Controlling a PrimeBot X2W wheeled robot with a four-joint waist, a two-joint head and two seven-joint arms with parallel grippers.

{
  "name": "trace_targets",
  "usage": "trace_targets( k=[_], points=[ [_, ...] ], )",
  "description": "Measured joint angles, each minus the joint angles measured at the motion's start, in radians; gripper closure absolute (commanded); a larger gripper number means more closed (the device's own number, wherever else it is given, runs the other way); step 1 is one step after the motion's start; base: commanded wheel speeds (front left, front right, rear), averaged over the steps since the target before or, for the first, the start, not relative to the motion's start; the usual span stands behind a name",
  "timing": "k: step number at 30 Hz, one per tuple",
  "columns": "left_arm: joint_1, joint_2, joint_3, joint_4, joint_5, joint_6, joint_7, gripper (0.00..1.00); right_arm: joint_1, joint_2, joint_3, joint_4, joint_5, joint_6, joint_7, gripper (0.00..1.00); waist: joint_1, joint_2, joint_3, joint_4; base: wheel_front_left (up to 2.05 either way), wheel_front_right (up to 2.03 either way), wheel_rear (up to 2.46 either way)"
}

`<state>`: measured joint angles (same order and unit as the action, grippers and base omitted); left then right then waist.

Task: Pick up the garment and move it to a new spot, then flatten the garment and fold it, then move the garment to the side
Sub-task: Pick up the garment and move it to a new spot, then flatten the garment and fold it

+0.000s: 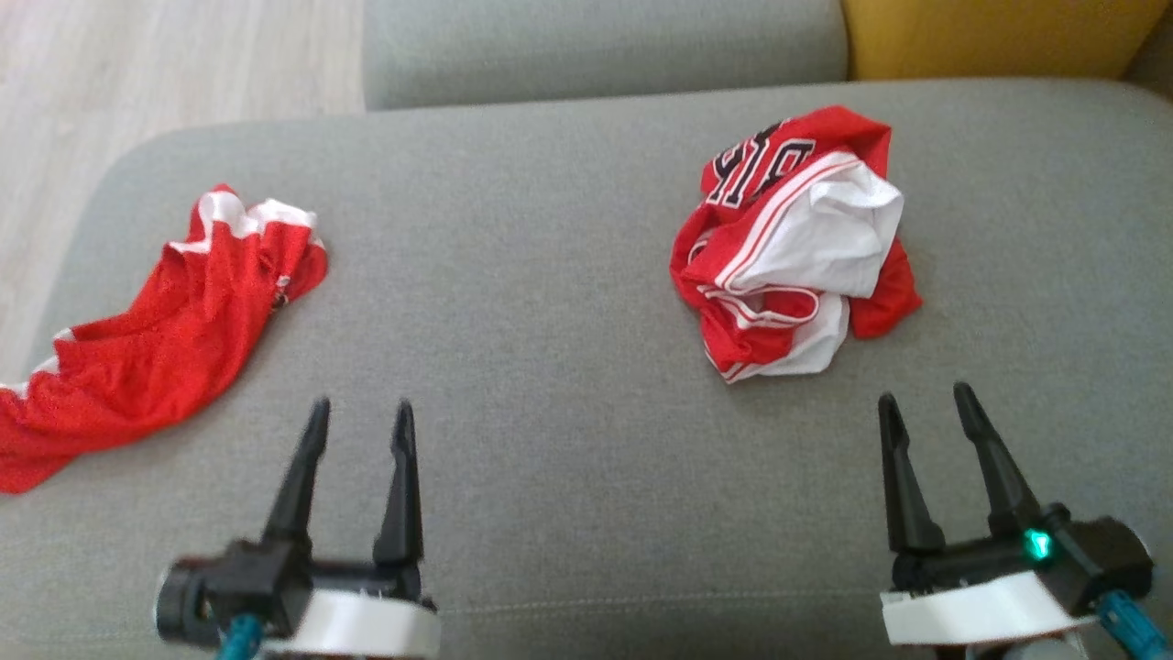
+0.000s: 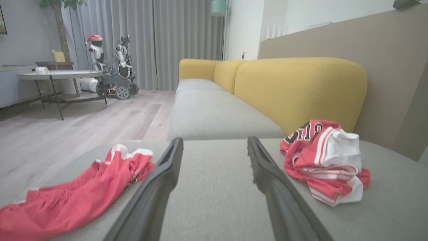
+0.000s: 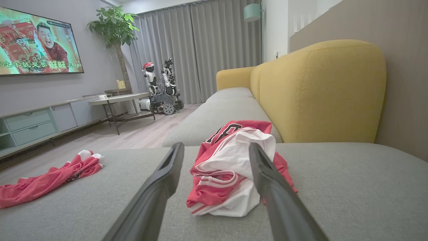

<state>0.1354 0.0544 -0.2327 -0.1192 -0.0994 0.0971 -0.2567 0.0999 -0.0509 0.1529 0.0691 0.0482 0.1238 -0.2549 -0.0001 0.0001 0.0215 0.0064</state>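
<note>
Both idle here: left gripper [image 1: 361, 408] and right gripper [image 1: 924, 396] sit well above the grey seat cushion [image 1: 550, 275], jaws spread wide, nothing between them, neither touching cloth. The garment [image 1: 793, 247] is a crumpled heap on the cushion's right half, toward the back, near the yellow backrest [image 1: 990, 37]. Its white inside is turned out on top, striped red-and-white trim runs across the middle, and black white-outlined lettering shows on the far upper fold. We can't read a number from this crumple. It lies ahead of the right gripper and slightly to its left, apart from the fingertips. In the right wrist view we see the heap framed between the two dark fingers [image 3: 160, 180], bare cushion in front of it. In the left wrist view it sits off to the right of that gripper's fingers. A second, plain red garment [image 1: 165, 357] lies stretched along the cushion's left edge, white trim at its far end, left of the left gripper and not touching it. The two garments are well apart, with bare cushion between them. Wood floor [image 1: 137, 64] lies beyond the cushion's left corner.
</note>
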Motion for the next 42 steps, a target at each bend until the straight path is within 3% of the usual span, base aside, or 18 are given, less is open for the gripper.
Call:
trace_targets(
  k=[42],
  points=[
    [0.043, 0.001, -0.029, 0.088, 0.03, 0.035, 0.0, 0.0, 0.017, 0.002, 0.034, 0.018, -0.023, 0.0, 0.0, 0.0, 0.0, 0.0, -0.018, 0.022, 0.0, 0.0, 0.0]
  ],
)
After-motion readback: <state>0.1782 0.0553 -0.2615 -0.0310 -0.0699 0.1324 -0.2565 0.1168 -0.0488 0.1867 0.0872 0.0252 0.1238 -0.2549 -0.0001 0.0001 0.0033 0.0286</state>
